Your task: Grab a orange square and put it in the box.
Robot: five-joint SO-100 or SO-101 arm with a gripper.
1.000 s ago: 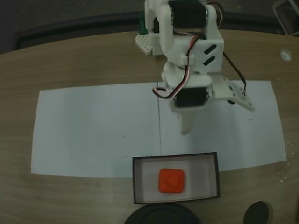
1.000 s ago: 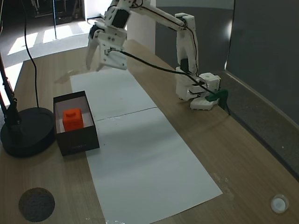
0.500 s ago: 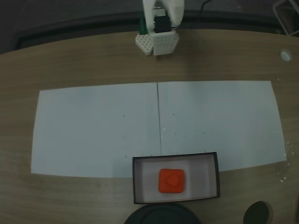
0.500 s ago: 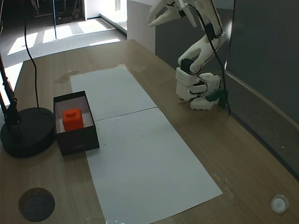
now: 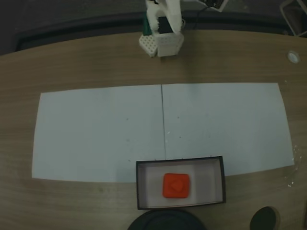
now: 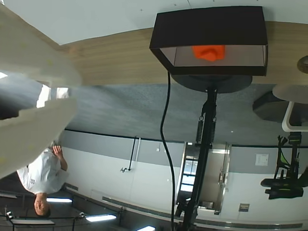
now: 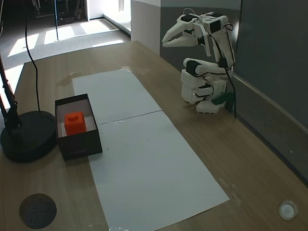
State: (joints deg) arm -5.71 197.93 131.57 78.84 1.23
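Folding above base, fingers (image 7: 167, 41) parted

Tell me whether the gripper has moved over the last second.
Yes. In a fixed view the gripper has pulled back from above the white paper near the box to above the arm's base.

The arm (image 7: 204, 57) is white printed plastic all over, chunky segments with black servo blocks set into the joints. Thin dark cables loop along its back down to a white perforated base (image 5: 160, 44) with a green clamp (image 7: 224, 98) beside it. The gripper (image 7: 167, 41) ends in two long, tapered white fingers (image 6: 33, 122), smooth and pale.
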